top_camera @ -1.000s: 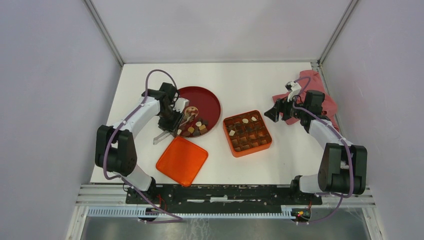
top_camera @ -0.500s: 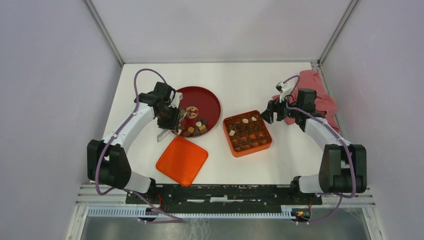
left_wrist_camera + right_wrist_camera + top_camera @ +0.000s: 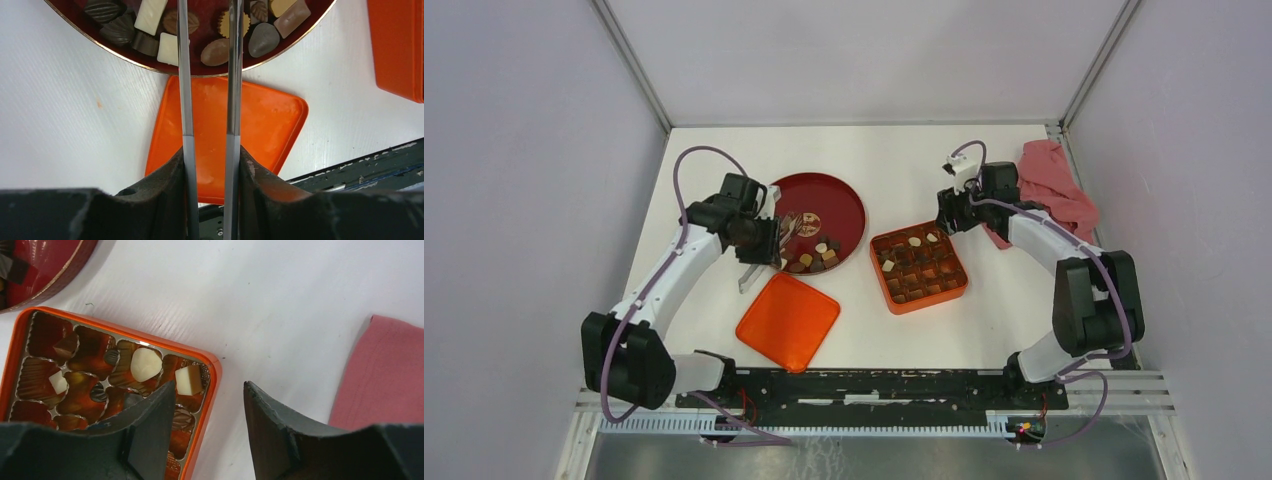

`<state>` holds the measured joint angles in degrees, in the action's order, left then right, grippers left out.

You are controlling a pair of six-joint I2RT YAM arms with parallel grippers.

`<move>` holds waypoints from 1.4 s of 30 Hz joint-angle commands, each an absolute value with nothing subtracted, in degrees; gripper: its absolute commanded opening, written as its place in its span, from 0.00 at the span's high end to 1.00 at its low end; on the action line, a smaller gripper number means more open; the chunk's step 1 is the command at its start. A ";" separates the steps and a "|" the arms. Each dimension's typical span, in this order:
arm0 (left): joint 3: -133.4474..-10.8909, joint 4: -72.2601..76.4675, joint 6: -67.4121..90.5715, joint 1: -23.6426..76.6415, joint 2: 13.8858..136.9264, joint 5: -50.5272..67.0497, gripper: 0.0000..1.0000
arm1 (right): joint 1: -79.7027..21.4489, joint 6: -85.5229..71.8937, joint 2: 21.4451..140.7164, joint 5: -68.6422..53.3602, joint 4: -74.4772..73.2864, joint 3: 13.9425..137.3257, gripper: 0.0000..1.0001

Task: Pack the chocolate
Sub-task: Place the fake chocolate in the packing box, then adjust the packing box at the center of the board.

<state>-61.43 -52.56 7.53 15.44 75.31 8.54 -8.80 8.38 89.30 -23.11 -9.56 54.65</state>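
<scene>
Ahead of the left end effector (image 3: 210, 155): chocolate (image 3: 216, 52) heaped on the plate (image 3: 839, 195), in line with the tongs (image 3: 185, 100).
Clamped on the tongs, the left end effector points their long axis straight forward across the plate rim; a tan oval piece shows between the blades, whose tips are out of view. Over a corner of the part-filled box (image 3: 931, 298), the right end effector (image 3: 209, 385) hangs with jaws apart and empty, so the left arm is judged nearer the pick.
</scene>
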 commanded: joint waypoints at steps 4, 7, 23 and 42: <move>-58.57 -46.43 12.63 15.26 68.22 11.82 0.98 | -11.75 8.04 90.25 -15.58 -10.20 55.65 0.44; -57.72 -46.19 12.75 15.28 67.68 12.00 0.98 | -12.06 7.65 91.80 -13.56 -10.44 56.29 0.49; -57.32 -44.80 16.18 15.34 64.44 16.06 0.98 | -12.78 0.97 90.06 -8.46 -4.91 52.80 0.93; -55.99 -37.62 19.80 17.70 58.72 18.59 0.98 | -12.38 -6.69 88.82 -11.09 -4.48 68.50 1.00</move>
<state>-55.83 -42.17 18.61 17.39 60.80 16.86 -12.58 -3.75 88.29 -9.58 -8.32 60.51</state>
